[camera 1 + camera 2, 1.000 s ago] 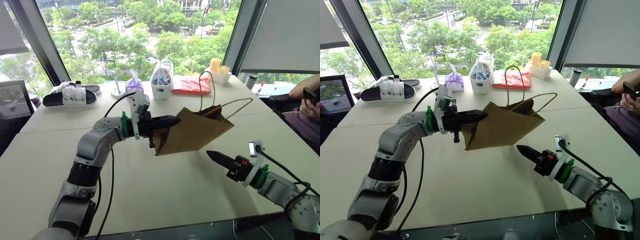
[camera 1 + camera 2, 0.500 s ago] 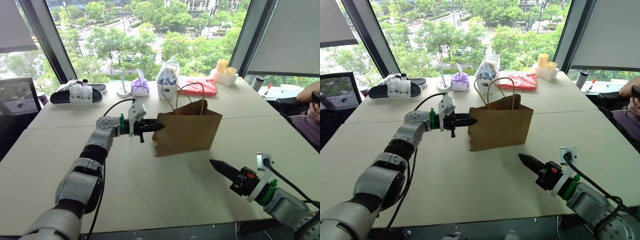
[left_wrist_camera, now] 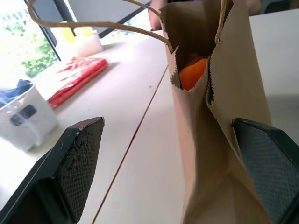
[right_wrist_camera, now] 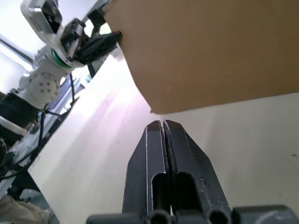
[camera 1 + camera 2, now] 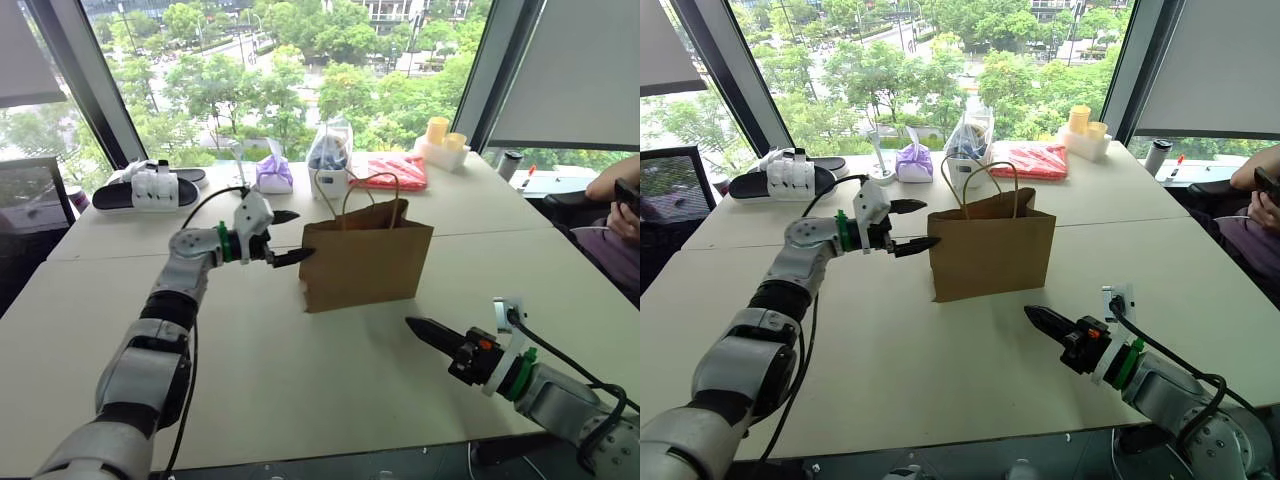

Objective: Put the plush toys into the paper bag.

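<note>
Left gripper (image 5: 284, 237) level at bag's side edge, jaws wide apart, nothing clamped; lower finger tip close to or touching the paper, contact not certain. Right gripper (image 5: 420, 329) low over table (image 5: 300, 390) in front of bag, fingers pressed together, empty, apart from the bag. Bag (image 5: 367, 262) upright on table, mouth up, handles (image 5: 372, 187) arched above. Orange toy (image 3: 192, 73) visible inside through the side fold in the left wrist view. Green toy not made out; possibly deeper in the bag, not confirmed. Judged step: release of the bag and clearing away. To be done well: withdraw straight back along the finger line, jaws kept wide, no sweep across the paper edge or cord loops; light bag judged liable to tip or slide if snagged. Right gripper best held where it is, away from the bag face. Tub (image 5: 331, 170), red packet (image 5: 391, 171) and purple pouch (image 5: 270, 173) behind the bag, well apart from it.
</note>
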Controlling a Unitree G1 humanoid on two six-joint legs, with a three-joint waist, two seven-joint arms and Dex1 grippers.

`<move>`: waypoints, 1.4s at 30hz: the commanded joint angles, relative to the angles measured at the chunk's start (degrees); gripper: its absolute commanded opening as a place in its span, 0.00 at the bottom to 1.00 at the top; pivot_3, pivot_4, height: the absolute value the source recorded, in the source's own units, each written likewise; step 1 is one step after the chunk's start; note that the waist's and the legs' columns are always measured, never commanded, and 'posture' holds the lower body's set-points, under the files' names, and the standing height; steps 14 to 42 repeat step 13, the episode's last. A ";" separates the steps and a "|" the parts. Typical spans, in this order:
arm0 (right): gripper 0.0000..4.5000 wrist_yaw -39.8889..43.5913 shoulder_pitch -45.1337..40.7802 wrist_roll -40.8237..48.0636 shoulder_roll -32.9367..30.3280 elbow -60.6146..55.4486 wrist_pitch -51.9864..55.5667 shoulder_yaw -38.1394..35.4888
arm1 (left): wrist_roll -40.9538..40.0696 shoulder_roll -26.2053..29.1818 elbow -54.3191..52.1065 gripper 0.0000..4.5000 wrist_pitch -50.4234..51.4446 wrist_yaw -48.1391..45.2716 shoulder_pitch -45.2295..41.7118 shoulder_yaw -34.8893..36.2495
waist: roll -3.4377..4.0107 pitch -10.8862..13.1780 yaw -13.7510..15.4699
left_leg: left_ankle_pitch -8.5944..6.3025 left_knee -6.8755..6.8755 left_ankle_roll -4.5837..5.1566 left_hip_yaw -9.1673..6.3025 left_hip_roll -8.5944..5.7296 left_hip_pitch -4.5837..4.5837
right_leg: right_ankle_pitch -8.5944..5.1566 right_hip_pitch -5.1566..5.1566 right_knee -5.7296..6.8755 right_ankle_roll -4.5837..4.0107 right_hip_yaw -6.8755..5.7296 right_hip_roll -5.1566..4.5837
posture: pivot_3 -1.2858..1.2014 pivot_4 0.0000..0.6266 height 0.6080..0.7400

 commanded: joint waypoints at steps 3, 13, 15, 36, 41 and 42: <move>0.00 1.45 2.39 0.68 -7.81 -6.74 0.55 -5.88 | -13.05 7.17 -33.20 0.99 28.47 5.40 17.53 7.26 | 0.00 0.01 -0.55 | -0.01 -0.04 0.02 0.01 0.07 0.00 | 0.00 -0.09 0.05 0.00 0.06 0.00 | 0.52 0.24 1.00; 0.00 5.73 7.12 -5.37 -13.18 -5.77 -2.40 -9.42 | -29.58 5.72 -74.33 0.99 52.50 25.79 54.81 19.06 | -0.04 0.00 1.19 | -0.04 0.07 0.05 0.10 0.19 0.10 | -0.02 0.17 -0.11 -0.03 0.10 -0.06 | 0.52 0.24 1.00; 0.00 5.73 7.12 -5.37 -13.18 -5.77 -2.40 -9.42 | -29.58 5.72 -74.33 0.99 52.50 25.79 54.81 19.06 | -0.04 0.00 1.19 | -0.04 0.07 0.05 0.10 0.19 0.10 | -0.02 0.17 -0.11 -0.03 0.10 -0.06 | 0.52 0.24 1.00; 0.00 5.73 7.12 -5.37 -13.18 -5.77 -2.40 -9.42 | -29.58 5.72 -74.33 0.99 52.50 25.79 54.81 19.06 | -0.04 0.00 1.19 | -0.04 0.07 0.05 0.10 0.19 0.10 | -0.02 0.17 -0.11 -0.03 0.10 -0.06 | 0.52 0.24 1.00; 0.00 5.73 7.12 -5.37 -13.18 -5.77 -2.40 -9.42 | -29.58 5.72 -74.33 0.99 52.50 25.79 54.81 19.06 | -0.04 0.00 1.19 | -0.04 0.07 0.05 0.10 0.19 0.10 | -0.02 0.17 -0.11 -0.03 0.10 -0.06 | 0.52 0.24 1.00; 0.00 5.73 7.12 -5.37 -13.18 -5.77 -2.40 -9.42 | -29.58 5.72 -74.33 0.99 52.50 25.79 54.81 19.06 | -0.04 0.00 1.19 | -0.04 0.07 0.05 0.10 0.19 0.10 | -0.02 0.17 -0.11 -0.03 0.10 -0.06 | 0.52 0.24 1.00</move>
